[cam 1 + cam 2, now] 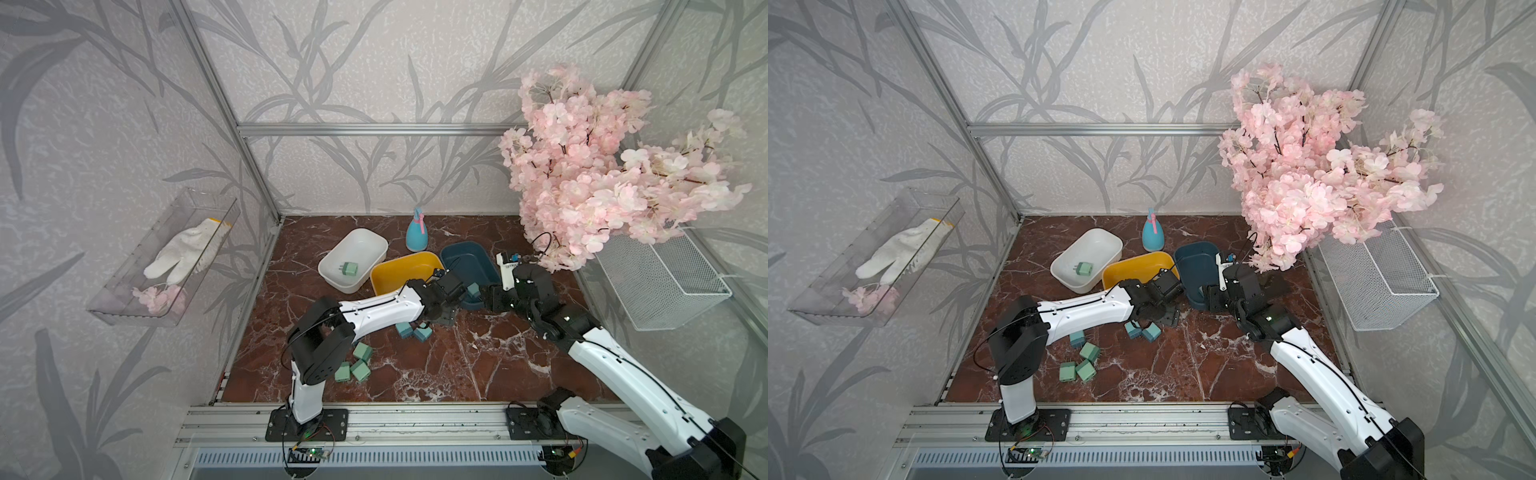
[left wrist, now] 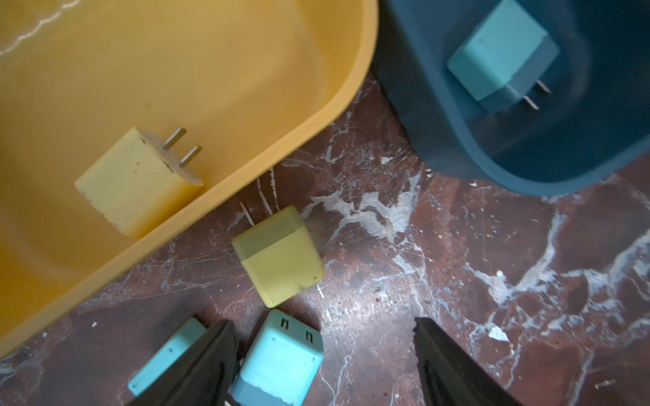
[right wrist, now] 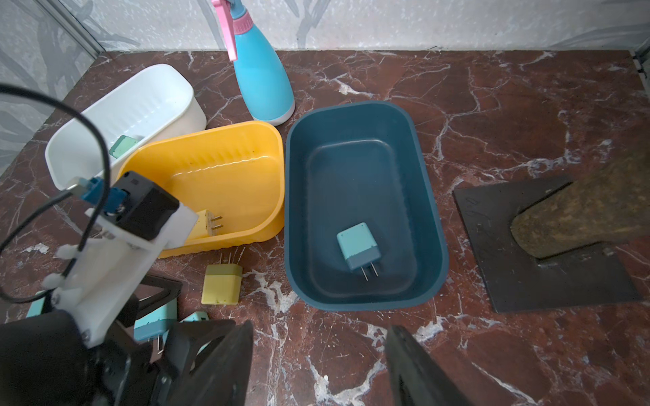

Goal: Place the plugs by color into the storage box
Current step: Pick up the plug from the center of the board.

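Yellow plastic cube plug [image 2: 279,255] lies on the red marble bench [image 2: 492,246] beside the yellow plastic tub [image 2: 211,70]. I see my left hand [image 2: 322,321] and right hand [image 3: 320,325] spread, gripping nothing.

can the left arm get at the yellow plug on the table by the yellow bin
Probably yes: the left tool hangs open just short of the yellow plug, which lies free on the marble; a teal plug sits between the tool's fingers.

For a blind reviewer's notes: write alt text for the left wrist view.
Open jaws hang over a red marble tabletop, a light-blue plug between them and a loose yellow plug just beyond. The loose yellow plug lies beside a yellow bin holding a second yellow plug; a dark blue bin holds a second light-blue plug.
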Robot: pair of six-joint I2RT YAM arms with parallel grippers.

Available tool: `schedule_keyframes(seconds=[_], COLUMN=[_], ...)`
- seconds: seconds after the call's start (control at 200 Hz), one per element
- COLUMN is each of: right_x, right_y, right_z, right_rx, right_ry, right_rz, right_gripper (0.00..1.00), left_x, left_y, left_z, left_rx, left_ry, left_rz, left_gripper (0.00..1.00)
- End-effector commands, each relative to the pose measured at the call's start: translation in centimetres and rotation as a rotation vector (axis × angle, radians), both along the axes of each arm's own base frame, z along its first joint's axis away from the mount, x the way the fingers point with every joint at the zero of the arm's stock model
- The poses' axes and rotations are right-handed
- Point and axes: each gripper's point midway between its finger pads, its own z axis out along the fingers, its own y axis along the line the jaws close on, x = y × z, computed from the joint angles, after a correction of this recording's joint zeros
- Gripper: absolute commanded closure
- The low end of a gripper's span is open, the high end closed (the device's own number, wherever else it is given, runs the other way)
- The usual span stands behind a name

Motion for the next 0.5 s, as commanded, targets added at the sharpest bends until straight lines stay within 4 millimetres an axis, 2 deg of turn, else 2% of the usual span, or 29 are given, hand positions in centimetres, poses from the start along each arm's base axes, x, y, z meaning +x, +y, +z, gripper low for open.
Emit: schedule_keyframes(seconds=[0.0,0.285,0.495], right_x=[-0.4,-0.6,-0.4], right_y=[-0.6,-1.0,-0.6], right_z=[0.4,0.1,-0.1], right_rx=[-0.016,-0.041,-0.027], right_ry=[-0.017,-0.014,-0.011], right_rz=[-0.01,-0.017,-0.008], right_gripper=[0.35,0.34,0.33], left_x=[1.3,1.6,2.0], left_y=[0.7,1.5,1.8], left_z=[0.4,-1.4,-2.4], left_rx=[0.025,0.093,0.127], left_ry=[-0.042,-0.028,-0.015], left_rz=[0.085,0.105,0.11], left_gripper=[0.2,0.2,0.25])
